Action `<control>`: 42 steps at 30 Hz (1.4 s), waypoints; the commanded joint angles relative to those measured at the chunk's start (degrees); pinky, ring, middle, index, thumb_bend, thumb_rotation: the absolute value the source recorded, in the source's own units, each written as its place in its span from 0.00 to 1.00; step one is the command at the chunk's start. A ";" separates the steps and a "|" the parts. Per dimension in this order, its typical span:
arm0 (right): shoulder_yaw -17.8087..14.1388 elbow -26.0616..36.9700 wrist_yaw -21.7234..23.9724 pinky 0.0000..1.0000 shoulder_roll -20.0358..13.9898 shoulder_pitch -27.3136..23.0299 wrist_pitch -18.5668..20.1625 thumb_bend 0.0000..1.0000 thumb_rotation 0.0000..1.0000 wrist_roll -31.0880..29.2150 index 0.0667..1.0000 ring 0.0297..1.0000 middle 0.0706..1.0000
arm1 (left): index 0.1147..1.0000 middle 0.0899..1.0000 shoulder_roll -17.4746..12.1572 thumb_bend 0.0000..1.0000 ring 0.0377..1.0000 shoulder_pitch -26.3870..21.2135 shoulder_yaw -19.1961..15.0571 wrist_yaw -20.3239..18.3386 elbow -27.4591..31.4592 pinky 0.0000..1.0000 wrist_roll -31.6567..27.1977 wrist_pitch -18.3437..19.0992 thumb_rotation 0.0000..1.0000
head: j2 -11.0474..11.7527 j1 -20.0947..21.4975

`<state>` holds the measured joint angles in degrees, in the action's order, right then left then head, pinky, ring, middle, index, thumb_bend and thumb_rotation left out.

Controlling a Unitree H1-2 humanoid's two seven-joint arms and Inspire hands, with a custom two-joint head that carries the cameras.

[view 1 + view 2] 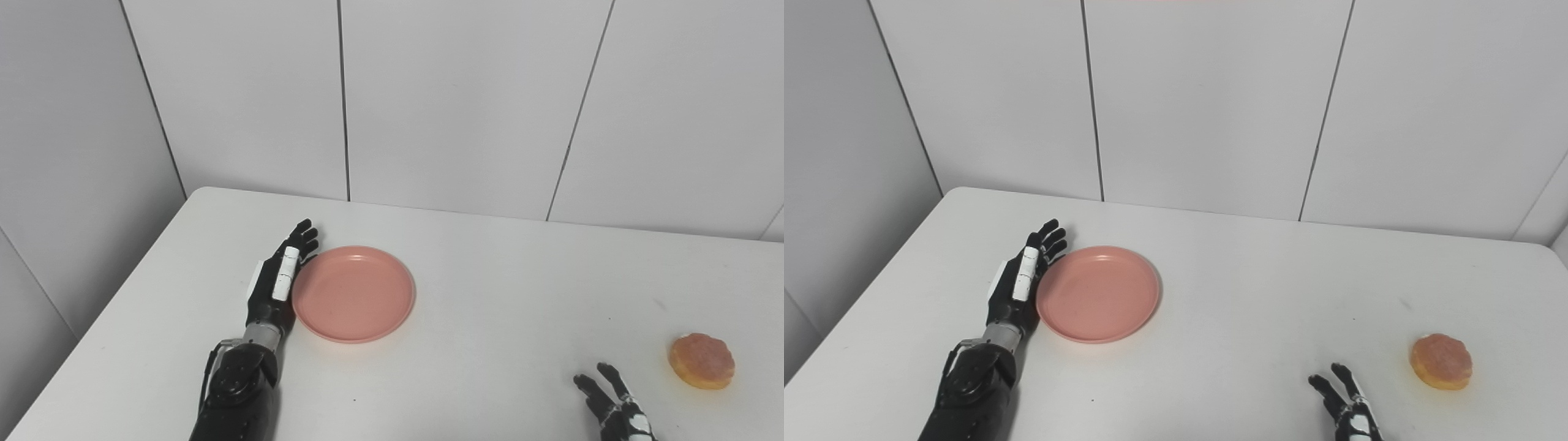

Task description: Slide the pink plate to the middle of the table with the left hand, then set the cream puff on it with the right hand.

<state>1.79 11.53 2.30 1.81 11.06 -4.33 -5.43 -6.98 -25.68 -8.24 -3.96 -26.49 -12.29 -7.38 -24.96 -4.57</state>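
A round pink plate (354, 293) lies flat on the white table (490, 282), left of its middle, with nothing on it. My left hand (278, 278) rests open on edge along the plate's left rim, fingers stretched toward the wall and touching the rim. A golden cream puff (702, 360) with a pinkish top sits near the table's right front. My right hand (615, 405) is low at the bottom edge, fingers spread and open, left of the puff and apart from it; only part of it shows.
Grey panelled walls (465, 104) stand behind and to the left of the table. The table's left edge runs diagonally close to my left forearm (236, 392). A faint smudge (660, 303) marks the tabletop right of the plate.
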 commanded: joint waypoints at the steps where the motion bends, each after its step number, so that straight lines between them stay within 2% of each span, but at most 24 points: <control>1: 1.56 -1.03 0.80 0.94 0.25 2.78 4.67 0.72 1.00 -0.09 0.87 0.87 0.77 | 0.84 0.90 1.28 0.88 0.92 0.08 0.54 -0.79 -0.32 0.88 -0.52 1.65 0.86 | -0.10 0.04; 15: 2.70 -0.66 -0.14 0.92 0.86 2.79 5.21 0.73 1.00 0.42 0.85 0.85 0.76 | 0.84 0.90 4.48 0.90 0.92 -0.28 1.93 -1.01 -3.12 0.89 -0.02 0.28 0.85 | -0.48 2.32; 22: 3.46 -0.60 -0.67 0.91 1.58 2.68 6.12 0.76 1.00 0.34 0.85 0.85 0.76 | 0.84 0.90 5.36 0.91 0.92 0.37 2.38 -1.74 -1.98 0.89 -0.06 0.87 0.85 | -0.62 5.70; 29: 4.54 -0.24 -1.82 0.87 1.92 2.82 6.16 0.73 1.00 1.50 0.82 0.82 0.74 | 0.85 0.91 6.11 0.91 0.92 1.33 2.88 -2.85 0.25 0.88 -0.83 2.67 0.85 | -0.96 8.61; 36: 5.68 0.01 -2.77 0.86 2.34 2.77 6.17 0.72 1.00 2.69 0.82 0.82 0.73 | 0.85 0.91 6.67 0.88 0.93 2.30 3.82 -3.87 1.02 0.88 -0.12 2.24 0.86 | -1.32 11.59; 42: 6.67 -0.05 -3.37 0.84 2.57 2.69 6.55 0.76 0.99 3.17 0.80 0.80 0.71 | 0.87 0.91 7.70 0.87 0.93 3.48 4.42 -3.08 1.35 0.89 0.35 2.44 0.86 | -1.37 15.08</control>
<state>6.41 12.62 -2.30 2.55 11.05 -2.51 -2.33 -0.77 -24.86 -4.41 -7.21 -24.06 -12.14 -5.80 -26.28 10.55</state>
